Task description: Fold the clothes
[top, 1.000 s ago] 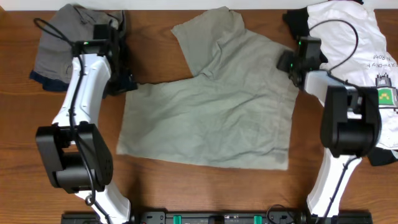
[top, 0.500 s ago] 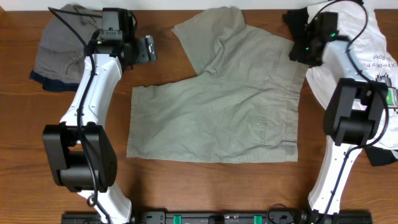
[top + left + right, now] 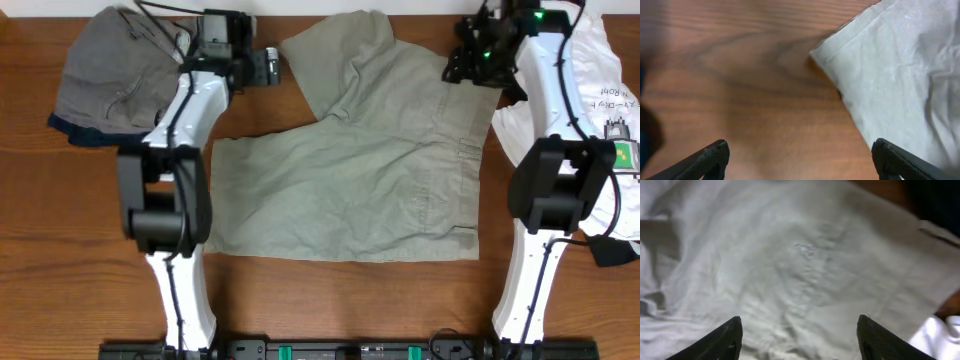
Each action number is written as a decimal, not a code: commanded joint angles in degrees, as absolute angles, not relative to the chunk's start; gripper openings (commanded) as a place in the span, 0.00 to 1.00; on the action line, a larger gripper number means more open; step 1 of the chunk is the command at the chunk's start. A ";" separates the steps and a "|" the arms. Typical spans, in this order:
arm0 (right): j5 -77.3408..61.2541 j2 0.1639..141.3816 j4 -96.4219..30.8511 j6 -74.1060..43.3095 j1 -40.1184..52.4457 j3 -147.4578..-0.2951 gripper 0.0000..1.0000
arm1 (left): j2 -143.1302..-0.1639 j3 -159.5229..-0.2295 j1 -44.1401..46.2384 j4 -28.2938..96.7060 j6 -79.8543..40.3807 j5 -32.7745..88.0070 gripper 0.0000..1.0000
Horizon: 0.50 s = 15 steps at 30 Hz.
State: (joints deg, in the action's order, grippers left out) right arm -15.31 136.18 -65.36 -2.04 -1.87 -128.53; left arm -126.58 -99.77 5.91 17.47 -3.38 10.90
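shorts [image 3: 350, 170] — flat, mid-frame on tabletop [image 3: 60, 220] | left hand [image 3: 262, 67] — spread wide, empty, beside upper leg's hem | right hand [image 3: 462, 65] spread, empty, over shorts' upper-right corner

Soft, even light from above fills the overhead view, and the desk [image 3: 300, 300] grain reads sharp, without glare. The left wrist view is softer, with a dark blur at its left edge. The right wrist view is dimmer, the khaki shorts [image 3: 805, 270] washed pale and its top right corner in shadow.
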 commanded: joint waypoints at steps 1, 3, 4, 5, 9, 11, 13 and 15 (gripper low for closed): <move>-16.05 136.38 -65.60 -0.75 -0.54 -129.43 0.70 | -129.51 -104.66 7.16 17.08 -0.43 11.57 0.92; -16.05 136.35 -65.60 -0.75 -0.03 -129.43 0.69 | -131.50 -105.95 7.88 16.45 -0.43 11.60 0.92; -16.10 136.38 -65.60 -0.80 0.19 -129.43 0.68 | -132.42 -106.19 8.23 15.51 -0.45 11.60 0.92; -16.10 136.35 -65.60 -0.78 0.40 -129.43 0.67 | -133.05 -106.21 8.54 14.55 -0.43 11.57 0.92; -16.10 136.35 -65.65 -0.78 0.84 -129.43 0.61 | -135.55 -106.21 9.21 10.48 -0.47 11.60 0.92; -16.10 136.38 -65.65 -0.78 0.89 -129.43 0.60 | -136.33 -106.21 9.32 8.99 -0.47 11.60 0.92; -16.10 136.38 -65.63 -0.78 0.91 -129.43 0.60 | -136.94 -106.21 9.37 7.81 -0.47 11.60 0.92; -16.10 136.38 -65.60 -0.78 0.99 -129.43 0.59 | -137.38 -106.21 9.47 6.66 -0.45 11.60 0.92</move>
